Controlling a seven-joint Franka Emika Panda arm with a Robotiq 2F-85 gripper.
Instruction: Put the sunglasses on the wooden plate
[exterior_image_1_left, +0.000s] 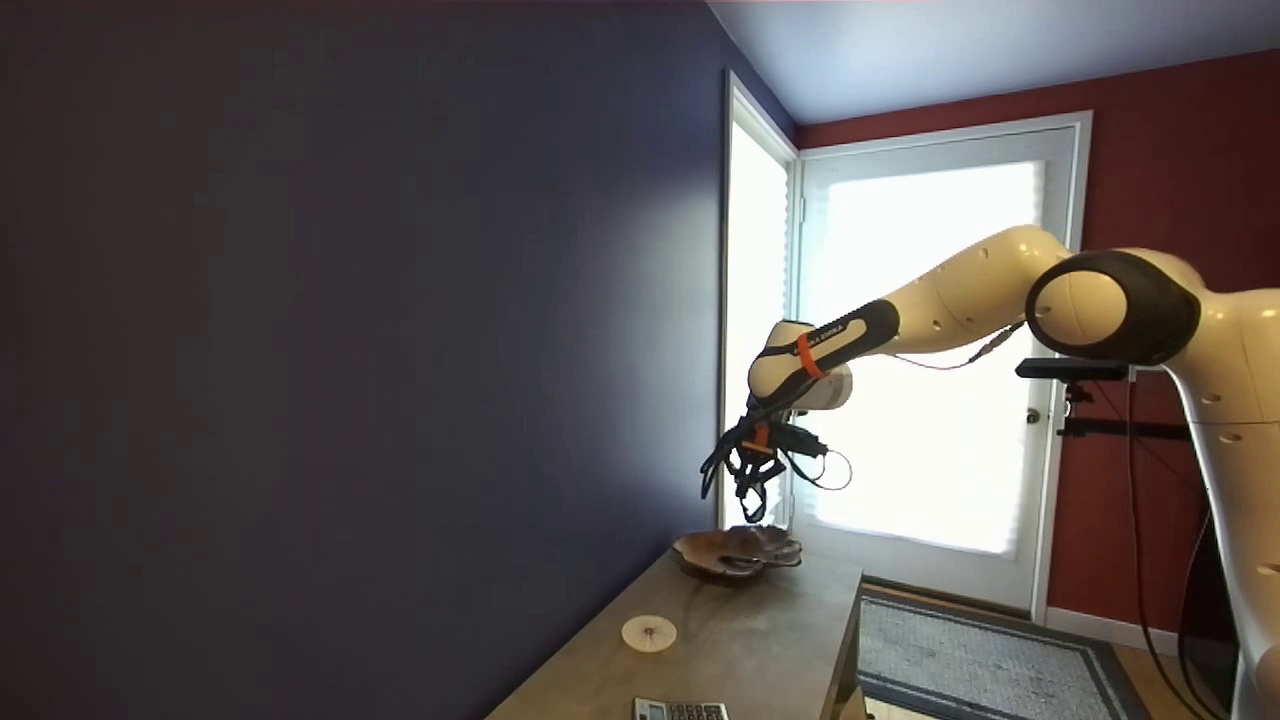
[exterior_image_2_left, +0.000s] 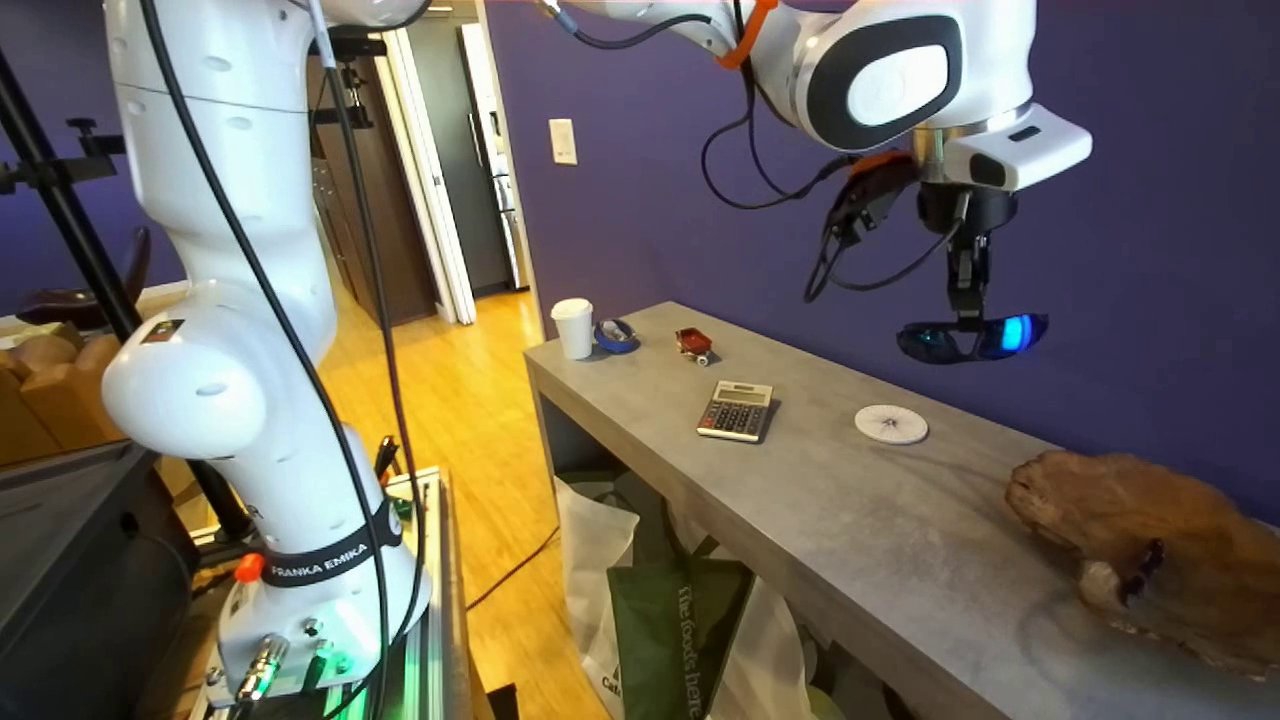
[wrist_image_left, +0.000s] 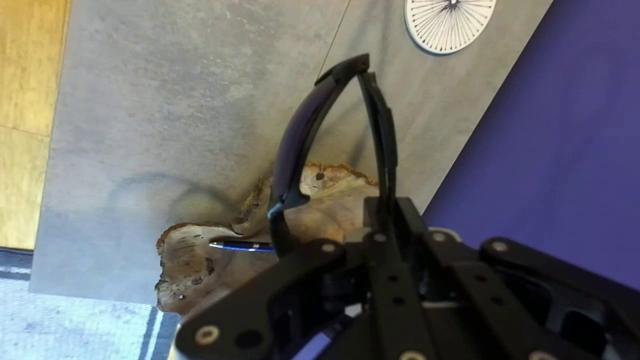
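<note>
My gripper is shut on the sunglasses, which have a dark frame and bluish reflecting lenses. They hang in the air below the gripper. In the wrist view the gripper pinches one slim part of the sunglasses, and they reach forward from the fingers. The wooden plate is a reddish-brown, irregular-edged dish at the far end of the table. In an exterior view the gripper and sunglasses are above the wooden plate, apart from it. In the wrist view the plate is partly hidden by the gripper.
A blue pen lies in the plate. A white disc, a calculator, a small red toy, a blue ring-shaped item and a white cup stand along the table. A purple wall borders the table's back edge.
</note>
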